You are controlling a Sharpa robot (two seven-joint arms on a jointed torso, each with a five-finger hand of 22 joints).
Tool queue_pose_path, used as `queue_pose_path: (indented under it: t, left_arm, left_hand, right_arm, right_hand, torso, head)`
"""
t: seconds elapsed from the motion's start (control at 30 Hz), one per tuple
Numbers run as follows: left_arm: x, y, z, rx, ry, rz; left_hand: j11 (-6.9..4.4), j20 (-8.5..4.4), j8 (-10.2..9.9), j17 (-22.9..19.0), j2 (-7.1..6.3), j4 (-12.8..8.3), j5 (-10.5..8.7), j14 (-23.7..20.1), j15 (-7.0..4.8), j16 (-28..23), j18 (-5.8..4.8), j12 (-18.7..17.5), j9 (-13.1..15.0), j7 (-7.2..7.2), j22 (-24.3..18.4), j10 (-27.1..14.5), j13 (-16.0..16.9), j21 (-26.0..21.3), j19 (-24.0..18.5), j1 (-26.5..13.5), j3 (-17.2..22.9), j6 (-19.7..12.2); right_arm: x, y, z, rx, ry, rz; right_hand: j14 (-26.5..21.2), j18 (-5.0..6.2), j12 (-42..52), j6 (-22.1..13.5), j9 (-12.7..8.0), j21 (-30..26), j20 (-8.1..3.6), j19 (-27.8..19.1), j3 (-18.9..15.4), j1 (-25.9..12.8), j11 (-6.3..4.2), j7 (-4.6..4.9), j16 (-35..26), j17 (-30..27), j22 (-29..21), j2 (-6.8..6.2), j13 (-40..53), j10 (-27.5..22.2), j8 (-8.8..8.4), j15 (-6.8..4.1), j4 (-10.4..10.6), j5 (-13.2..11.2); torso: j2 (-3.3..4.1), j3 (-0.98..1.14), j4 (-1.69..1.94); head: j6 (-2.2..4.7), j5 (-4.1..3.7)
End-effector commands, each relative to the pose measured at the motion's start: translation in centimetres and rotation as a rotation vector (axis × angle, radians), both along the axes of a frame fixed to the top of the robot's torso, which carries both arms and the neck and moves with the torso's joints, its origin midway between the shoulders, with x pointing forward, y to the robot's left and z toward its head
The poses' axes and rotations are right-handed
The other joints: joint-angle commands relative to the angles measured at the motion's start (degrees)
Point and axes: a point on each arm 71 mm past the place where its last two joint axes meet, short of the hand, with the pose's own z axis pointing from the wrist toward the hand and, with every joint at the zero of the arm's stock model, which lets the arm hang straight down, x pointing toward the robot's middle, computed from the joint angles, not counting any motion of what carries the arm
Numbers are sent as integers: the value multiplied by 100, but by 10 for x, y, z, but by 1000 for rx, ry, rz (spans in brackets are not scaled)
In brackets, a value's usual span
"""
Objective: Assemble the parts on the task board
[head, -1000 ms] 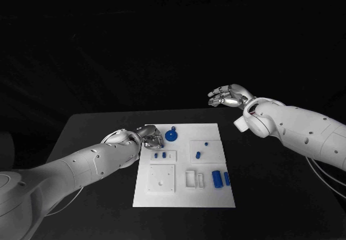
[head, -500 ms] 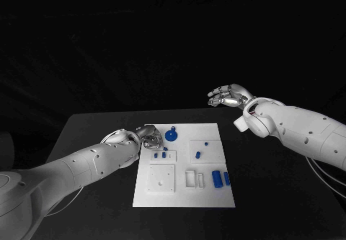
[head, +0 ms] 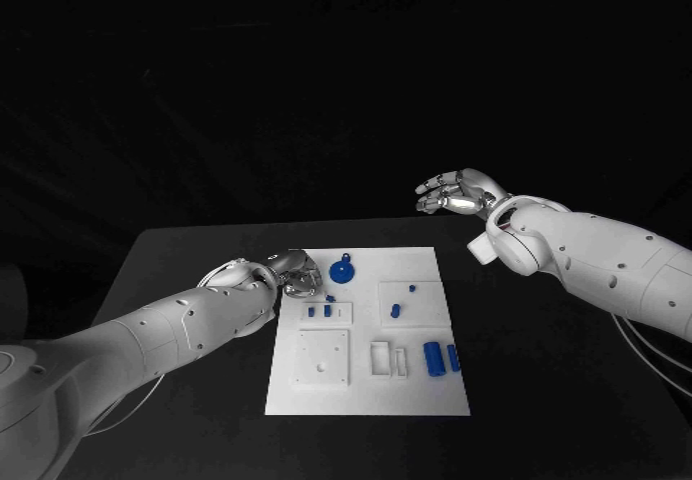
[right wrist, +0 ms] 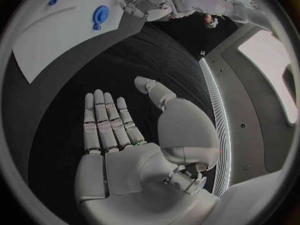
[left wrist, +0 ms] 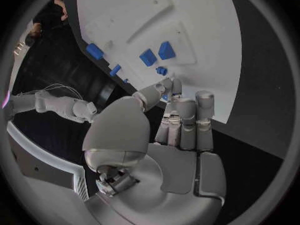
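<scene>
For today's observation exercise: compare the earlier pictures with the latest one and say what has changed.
The left hand has crept slightly toward the far end of the white board. It holds nothing. The right hand stays raised beyond the table, and the blue pieces lie where they were.

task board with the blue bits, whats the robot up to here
The left hand hovers at the task board's far-left edge, fingers close to a small blue part; whether it grips anything is unclear. The right hand is raised beyond the table, open and holding nothing. A round blue part and other blue pieces lie on the board.
</scene>
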Motion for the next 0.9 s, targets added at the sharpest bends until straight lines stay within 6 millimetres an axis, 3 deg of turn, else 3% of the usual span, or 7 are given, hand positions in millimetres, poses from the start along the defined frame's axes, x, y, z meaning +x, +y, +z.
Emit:
queue_pose_path:
  t: [0.03,0.17,0.5,0.57,0.63,0.83,0.9]
  left_arm:
    - [0,-2,5,-45,-31,-4]
    - [0,-1,8,-51,-28,-2]
    - [3,8,24,-106,-28,25]
    - [4,8,27,-112,-27,25]
    - [3,7,27,-115,-28,21]
    - [0,-5,27,-31,-67,-70]
    - [-1,-8,28,-1,-81,-96]
  left_hand:
    - [49,-16,14,-20,-135,-27,-9,-86,19,-45,559,-65,-2,-14,26,-121,-12,-43,-68,-57,-81,-9]
    - [92,26,40,-41,-225,-49,-9,-182,64,-90,558,-125,1,-18,27,-216,-15,-73,-134,-130,-214,-6]
    - [114,56,55,-58,-236,-70,11,-251,85,-120,564,-152,-2,-12,24,-255,-1,-109,-200,-82,-266,-22]
    - [135,88,56,-109,-250,-68,9,-382,108,-233,542,-170,-5,-2,-3,-284,2,-196,-312,-82,-268,-40]
    - [136,92,62,-113,-250,-68,3,-385,109,-239,539,-169,-5,-3,-6,-282,7,-206,-324,-76,-274,-38]
    - [111,88,108,-117,-355,-101,-85,-393,87,-238,530,-124,7,-21,-4,-208,63,-225,-358,-8,-378,-7]
    - [103,83,138,-117,-387,-100,-84,-405,82,-236,523,-118,16,-43,-1,-207,88,-231,-373,57,-408,27]
  right_arm:
    - [-1,1,0,3,-1,18]
    - [-1,1,1,3,-3,14]
    - [-2,9,1,-132,-42,39]
    - [-3,12,0,-166,-48,49]
    - [-4,15,1,-175,-51,52]
    - [-3,18,1,-191,-57,47]
    - [-3,19,0,-193,-58,47]
  right_hand:
    - [-39,44,-29,40,-7,-21,17,-31,-29,-45,0,166,-3,-8,8,22,-4,-36,30,19,-10,31]
    - [-41,43,-23,45,-7,-27,17,-33,-27,-40,-4,165,-3,-10,13,26,-1,-23,34,30,-12,27]
    - [67,70,56,124,-5,11,1,74,-12,55,-84,188,69,8,100,25,30,183,76,0,-34,-78]
    - [521,186,361,406,47,240,-50,471,-77,107,-304,179,358,171,236,1,162,682,223,-198,-52,-391]
    - [710,244,487,532,54,354,-74,668,-149,118,-391,156,495,286,320,2,227,862,270,-297,-57,-604]
    - [1223,354,894,835,33,723,-199,1272,-287,125,-673,78,938,843,609,24,576,1344,310,-614,-52,-696]
    - [1238,354,959,866,19,759,-229,1314,-293,124,-698,69,987,996,661,23,688,1365,292,-638,-56,-696]
  torso:
    - [-5,3,4]
    - [-2,1,4]
    - [-6,-2,23]
    - [-9,-7,33]
    - [-7,-12,31]
    - [4,-13,19]
    - [5,-18,14]
  head:
    - [4,-7]
    - [18,-11]
    - [70,13]
    - [82,19]
    - [96,32]
    - [103,46]
    - [106,50]
